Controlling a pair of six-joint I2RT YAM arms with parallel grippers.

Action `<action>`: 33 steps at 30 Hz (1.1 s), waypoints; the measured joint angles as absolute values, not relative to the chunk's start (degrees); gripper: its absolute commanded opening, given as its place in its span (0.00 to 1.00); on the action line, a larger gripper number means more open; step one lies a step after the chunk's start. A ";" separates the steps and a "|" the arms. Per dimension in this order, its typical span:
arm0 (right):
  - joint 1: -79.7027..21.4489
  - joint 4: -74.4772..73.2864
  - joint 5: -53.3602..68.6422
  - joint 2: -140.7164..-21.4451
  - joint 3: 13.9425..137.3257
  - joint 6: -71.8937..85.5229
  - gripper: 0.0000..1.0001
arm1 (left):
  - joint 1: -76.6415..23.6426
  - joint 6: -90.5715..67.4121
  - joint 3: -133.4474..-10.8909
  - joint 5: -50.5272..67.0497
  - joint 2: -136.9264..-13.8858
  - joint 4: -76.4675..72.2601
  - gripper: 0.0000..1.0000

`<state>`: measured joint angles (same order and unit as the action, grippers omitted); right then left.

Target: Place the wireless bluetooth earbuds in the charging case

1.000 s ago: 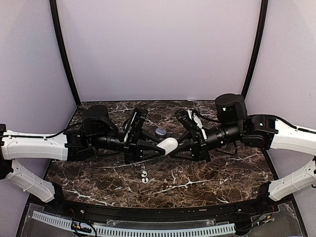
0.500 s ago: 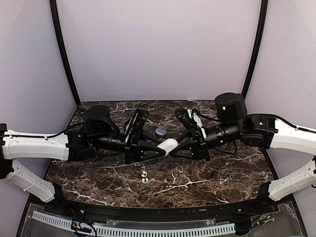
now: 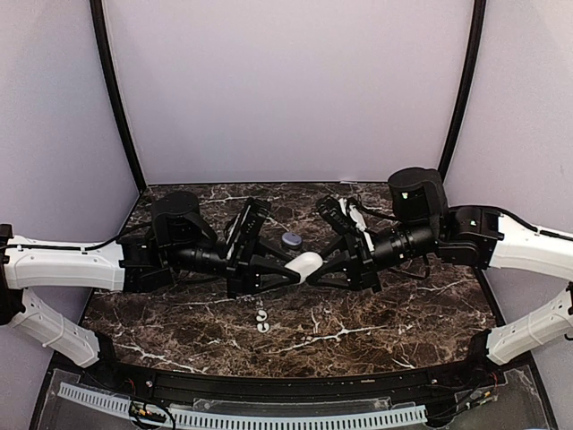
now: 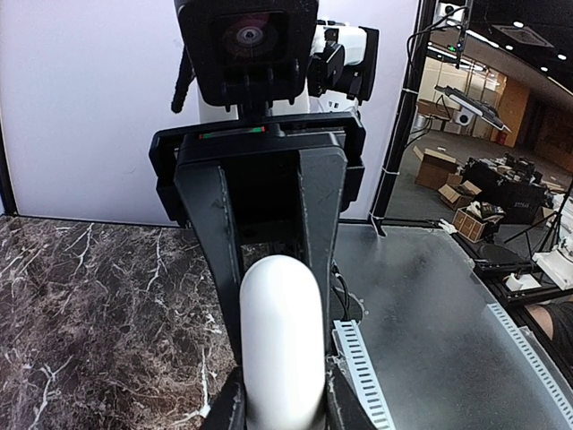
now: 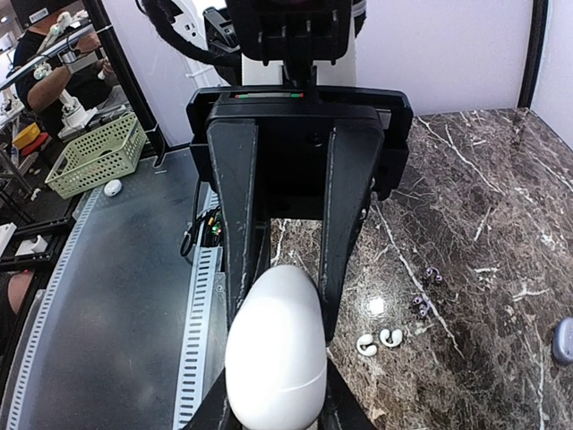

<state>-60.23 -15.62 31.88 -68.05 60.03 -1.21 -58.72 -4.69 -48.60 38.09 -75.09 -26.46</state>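
**Both claws pinch 1 white charging case**

The left gripper [image 3: 288,274] and right gripper [image 3: 322,270] meet nose to nose above the marble table [image 3: 403,313], each pinching an end of the same white oval charging case. The lavender charging case [image 3: 291,240] sits closed on the table just behind them. The 2 white earbuds [image 5: 365,345] lie side by side nearer the arm bases.
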 measured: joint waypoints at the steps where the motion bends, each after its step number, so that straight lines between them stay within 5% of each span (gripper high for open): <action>1: -60.23 -15.64 31.92 -68.05 60.03 -1.21 0.29 | -58.72 -4.62 -48.60 38.06 -75.09 -26.48 0.00; 7: -60.27 -15.46 32.88 -68.42 60.31 -1.06 0.27 | -58.78 -3.88 -48.62 38.02 -75.11 -26.48 0.00; 12: -60.23 -15.46 32.40 -68.42 60.31 -1.45 0.10 | -58.78 -4.19 -48.60 37.91 -75.11 -26.39 0.00; 14: -60.23 -15.35 32.25 -68.42 60.31 -1.80 0.06 | -58.78 -4.29 -48.60 37.87 -75.13 -26.37 0.04; 21: -60.23 -15.51 32.40 -68.42 60.31 -1.69 0.00 | -58.78 -4.01 -48.60 36.99 -75.13 -26.24 0.45; 33: -60.36 -15.51 32.80 -68.42 60.31 -2.07 0.00 | -58.85 -4.58 -48.53 32.99 -73.73 -26.30 0.49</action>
